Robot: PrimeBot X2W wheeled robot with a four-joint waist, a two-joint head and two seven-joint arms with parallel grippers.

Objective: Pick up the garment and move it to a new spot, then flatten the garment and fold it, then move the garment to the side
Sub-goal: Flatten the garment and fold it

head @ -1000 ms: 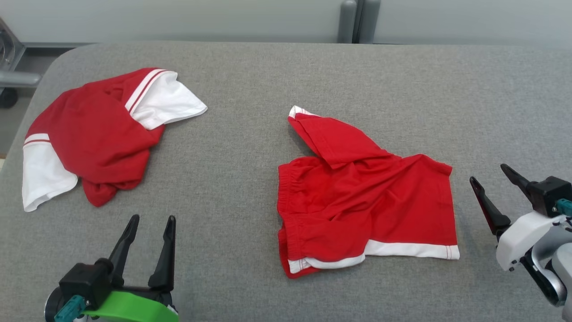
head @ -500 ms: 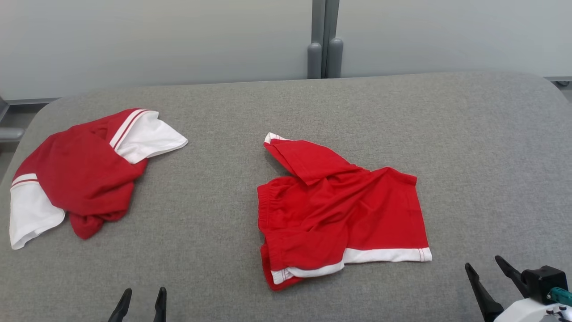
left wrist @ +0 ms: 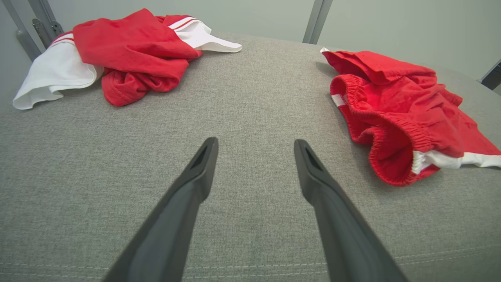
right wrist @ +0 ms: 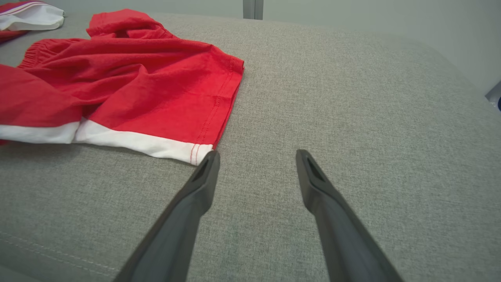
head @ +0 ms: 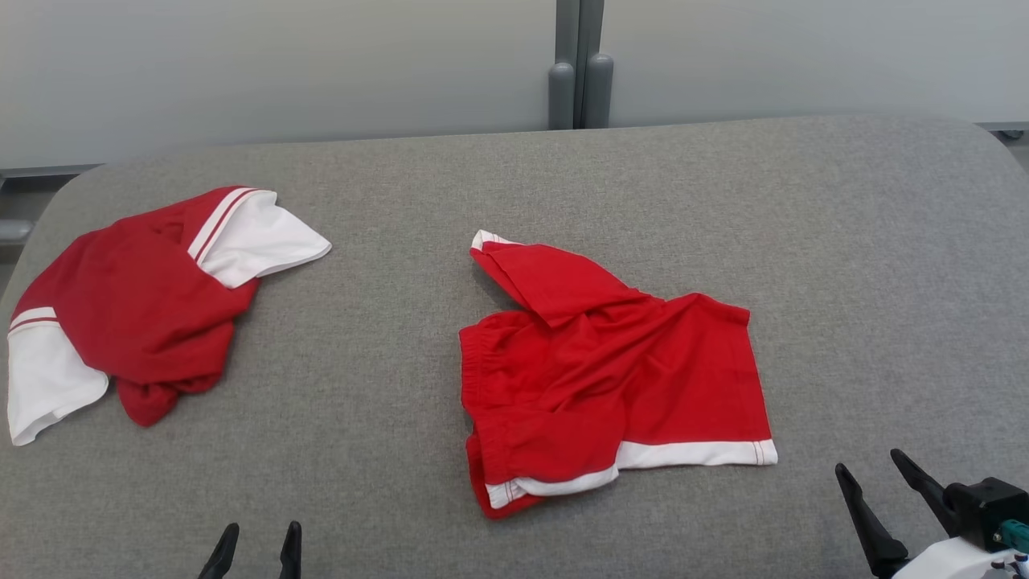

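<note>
Shorts [head: 611, 378] (red, crumpled) on grey surface [head: 378, 418]

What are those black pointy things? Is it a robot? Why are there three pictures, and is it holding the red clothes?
Yes, it's a robot with two arms. The black pointy things are its grippers: pinching hands with two long fingers each. One picture comes from a camera on its head, looking down at a grey padded table. At the bottom of that picture you can see the left gripper and the right gripper. The other two pictures come from small cameras on its wrists, looking along the fingers. On the table lie red shorts with white trim in the middle, and a crumpled red-and-white shirt on the robot's left. Both grippers are open and hold nothing.
</note>
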